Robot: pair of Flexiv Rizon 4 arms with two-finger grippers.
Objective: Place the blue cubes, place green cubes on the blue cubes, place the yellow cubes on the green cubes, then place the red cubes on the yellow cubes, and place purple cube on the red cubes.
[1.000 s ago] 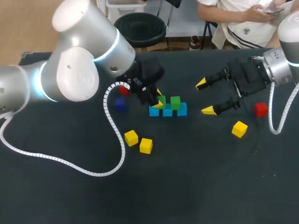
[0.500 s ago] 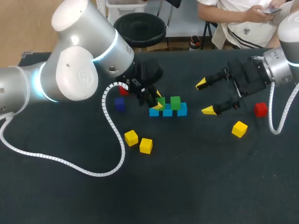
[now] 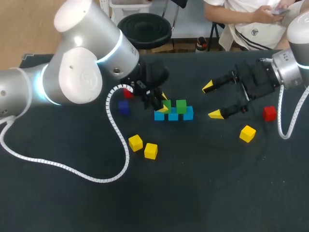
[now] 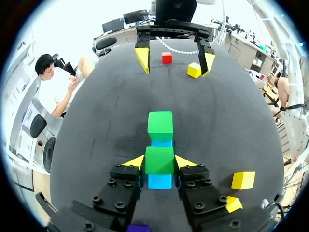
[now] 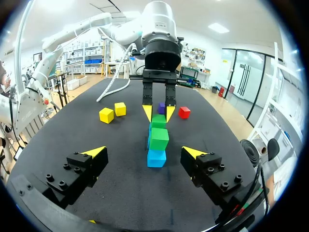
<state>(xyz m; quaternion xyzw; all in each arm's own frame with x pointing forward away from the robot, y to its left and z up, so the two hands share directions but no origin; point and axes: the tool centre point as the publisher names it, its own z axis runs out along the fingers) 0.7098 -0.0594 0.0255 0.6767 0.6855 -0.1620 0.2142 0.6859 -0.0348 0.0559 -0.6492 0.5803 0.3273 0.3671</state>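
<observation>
**A:** Head view, nearest first: what's on the table?

**B:** Two yellow cubes (image 3: 150,151) near left, and a third yellow cube (image 3: 247,133) to the right. Farther back is a row of blue cubes (image 3: 188,113) with two green cubes (image 3: 181,106) on top.

**A:** And the grippers?

**B:** The left gripper (image 4: 160,163) pinches the left green cube (image 3: 167,103) from both sides. The right gripper (image 3: 212,100) is spread wide to the right of the row, holding nothing. A red cube (image 3: 269,113) lies far right and a purple cube (image 3: 124,108) far left.

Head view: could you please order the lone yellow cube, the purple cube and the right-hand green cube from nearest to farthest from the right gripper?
1. Right-hand green cube, atop the blue cubes, facing the right gripper.
2. Lone yellow cube, on the table, right side.
3. Purple cube, left of the blue cubes.
</observation>
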